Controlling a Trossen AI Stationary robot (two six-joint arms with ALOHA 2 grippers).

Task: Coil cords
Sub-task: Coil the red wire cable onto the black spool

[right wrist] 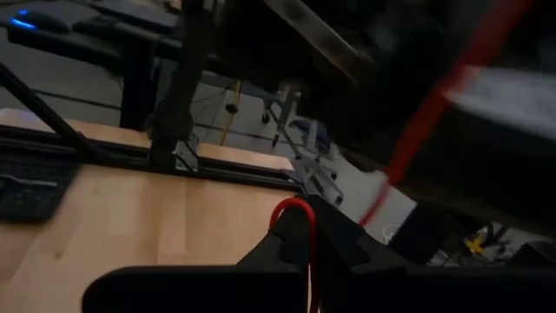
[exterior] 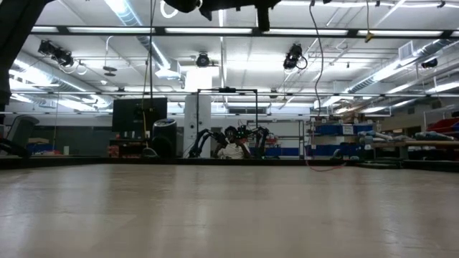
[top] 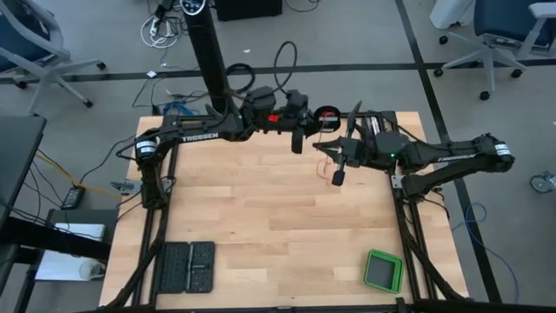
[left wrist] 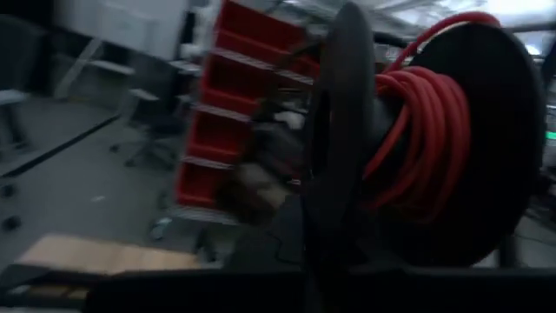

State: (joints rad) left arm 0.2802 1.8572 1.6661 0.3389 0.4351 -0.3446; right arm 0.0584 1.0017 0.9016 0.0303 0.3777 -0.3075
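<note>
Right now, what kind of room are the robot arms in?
Probably a workshop or robotics lab. The wooden table stands on a gray floor beside rolling office chairs, with long ceiling lights overhead and red storage bins on shelves behind.

Bright ceiling lamps [exterior: 129, 11] light the room evenly, but both wrist views are dim and blurred, and the red cord [left wrist: 417, 130] looks smeared.

Grey floor [top: 347, 35] with dark tape lines, office chairs [top: 499, 30] at far corners, red bins [left wrist: 234, 113] ahead of left effector, ceiling strip lights [exterior: 129, 11] overhead.
</note>
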